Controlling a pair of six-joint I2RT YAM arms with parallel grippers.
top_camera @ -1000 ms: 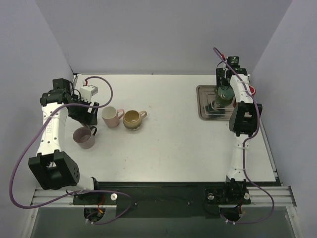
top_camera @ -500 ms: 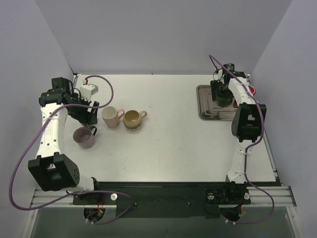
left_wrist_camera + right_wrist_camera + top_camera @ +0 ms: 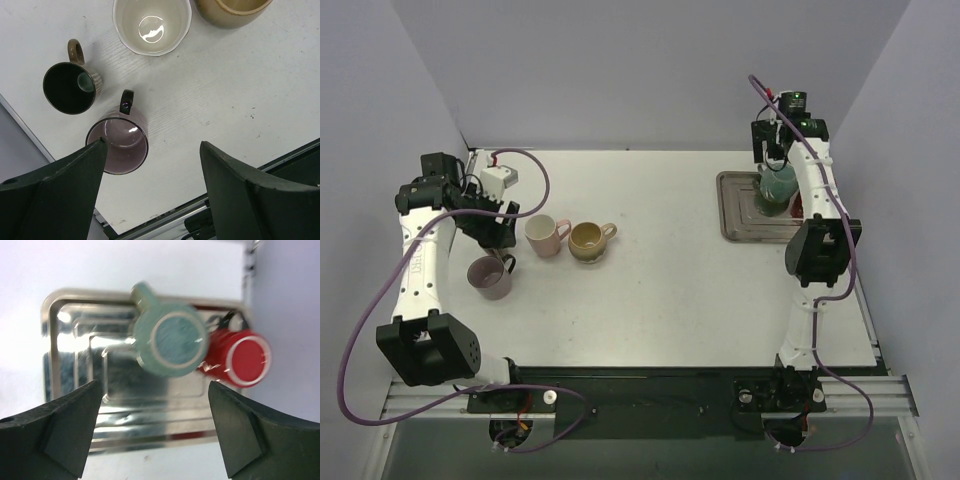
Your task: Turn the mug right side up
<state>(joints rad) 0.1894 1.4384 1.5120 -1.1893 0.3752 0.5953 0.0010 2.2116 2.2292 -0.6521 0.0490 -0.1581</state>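
Note:
A teal mug [image 3: 172, 337] stands upside down, base up, on a metal tray [image 3: 75, 365], with its handle toward the far left. In the top view the teal mug [image 3: 778, 187] is on the tray [image 3: 740, 225] at the back right. My right gripper [image 3: 154, 385] hangs open and empty above the tray, a little to the near side of the mug; in the top view it [image 3: 772, 158] sits just behind the mug. My left gripper [image 3: 152, 142] is open and empty above the table, beside a mauve mug [image 3: 117, 145].
A red mug [image 3: 240, 357] lies base up against the teal mug's right side. Upright at the left are the mauve mug [image 3: 490, 277], a dark mug [image 3: 70, 87], a cream mug [image 3: 548, 236] and a tan mug [image 3: 588, 240]. Walls enclose the table.
My right gripper has lifted up and back from the teal mug, which stays upside down on the tray. My left arm has barely shifted.

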